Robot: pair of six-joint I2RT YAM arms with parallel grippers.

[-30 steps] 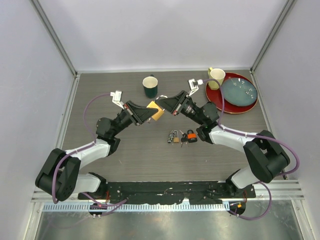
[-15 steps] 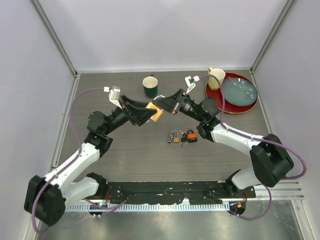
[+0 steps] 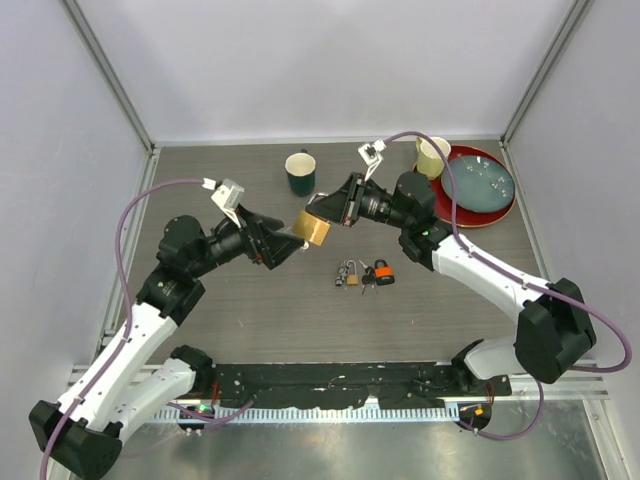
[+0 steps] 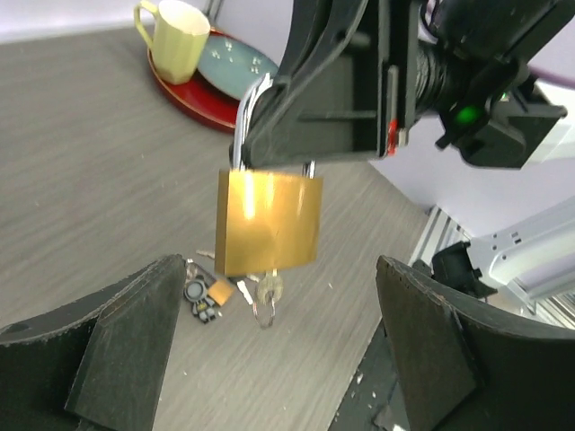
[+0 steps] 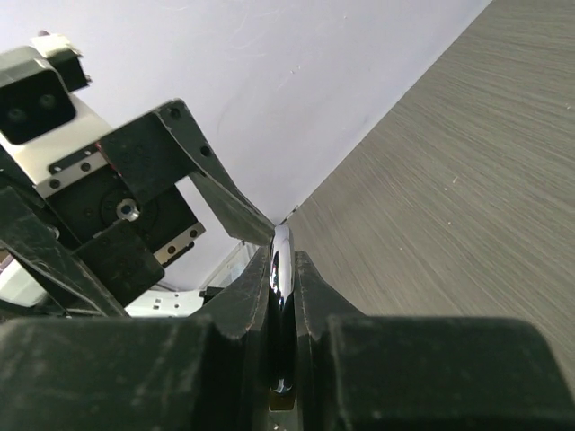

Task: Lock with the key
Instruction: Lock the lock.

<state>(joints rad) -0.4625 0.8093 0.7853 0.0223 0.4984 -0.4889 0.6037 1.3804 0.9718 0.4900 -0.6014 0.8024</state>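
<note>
A brass padlock (image 3: 314, 230) hangs in the air over the middle of the table, held by its steel shackle (image 5: 281, 256). My right gripper (image 3: 320, 212) is shut on that shackle. In the left wrist view the padlock (image 4: 269, 222) hangs straight down, and a key (image 4: 267, 289) with a wire ring sticks out of its underside. My left gripper (image 3: 288, 246) stands open just left of the padlock. Its fingers (image 4: 117, 350) are spread wide, below and to either side of the lock, touching neither lock nor key.
Small padlocks with keys (image 3: 362, 273) lie on the table below the hanging lock, one of them orange (image 3: 383, 273). A dark green mug (image 3: 300, 173) stands behind. At the back right are a yellow mug (image 3: 433, 155) and a red plate (image 3: 452, 205) bearing a blue-green dish.
My left gripper has opened, let go of the padlock and drawn back to the left. The padlock now hangs from the right gripper alone, which has shifted slightly with it.
</note>
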